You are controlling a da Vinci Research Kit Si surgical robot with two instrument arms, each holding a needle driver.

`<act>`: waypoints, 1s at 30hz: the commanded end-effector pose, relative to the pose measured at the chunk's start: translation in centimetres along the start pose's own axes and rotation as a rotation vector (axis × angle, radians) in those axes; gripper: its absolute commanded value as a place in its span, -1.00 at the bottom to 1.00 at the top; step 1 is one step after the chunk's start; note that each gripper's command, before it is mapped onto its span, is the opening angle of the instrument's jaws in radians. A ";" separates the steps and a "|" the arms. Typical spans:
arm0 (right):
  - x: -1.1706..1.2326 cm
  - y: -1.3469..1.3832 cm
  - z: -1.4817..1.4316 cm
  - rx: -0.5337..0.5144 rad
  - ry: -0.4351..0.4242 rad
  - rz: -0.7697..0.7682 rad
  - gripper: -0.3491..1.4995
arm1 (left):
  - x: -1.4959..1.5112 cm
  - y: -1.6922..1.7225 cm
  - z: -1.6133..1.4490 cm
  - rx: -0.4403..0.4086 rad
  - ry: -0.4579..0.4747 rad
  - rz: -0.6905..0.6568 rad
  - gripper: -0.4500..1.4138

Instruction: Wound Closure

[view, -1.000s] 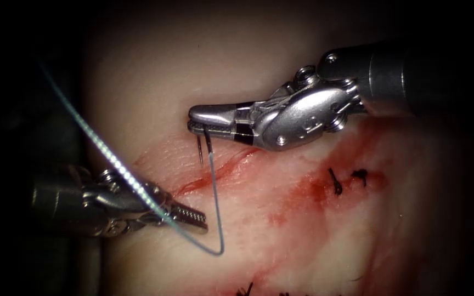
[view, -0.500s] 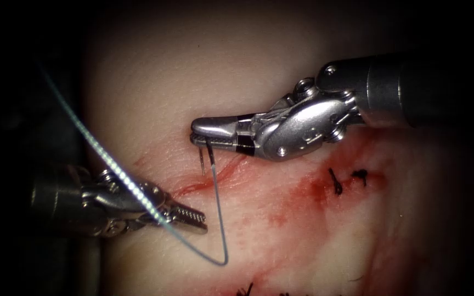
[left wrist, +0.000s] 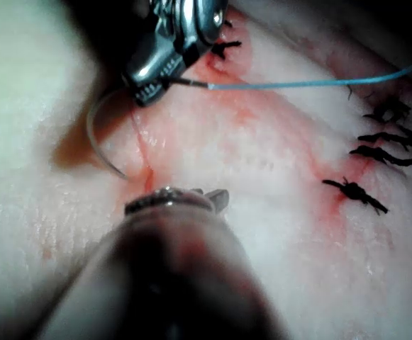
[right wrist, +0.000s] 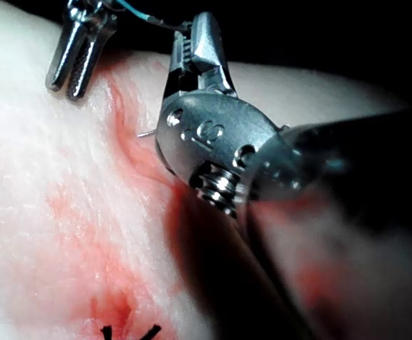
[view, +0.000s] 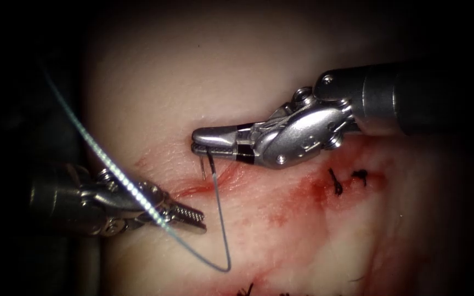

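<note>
The right tool (view: 204,143), at frame centre, clamps the needle (left wrist: 98,134) near its thread end above pale, red-stained tissue (view: 154,71). The left tool (view: 193,217), lower left, looks slightly open and empty, thread (view: 105,159) crossing it.

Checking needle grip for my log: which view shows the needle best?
The left wrist view: the needle shows its whole curve, held near its thread end by the right tool, tip at the cut. The endoscope view sees it edge-on; the right wrist view shows a short piece.
</note>
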 end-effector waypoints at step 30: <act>-0.08 0.32 0.14 -0.035 -0.031 0.208 -1.00 | -0.25 -0.02 0.38 0.023 -0.138 -0.124 -0.48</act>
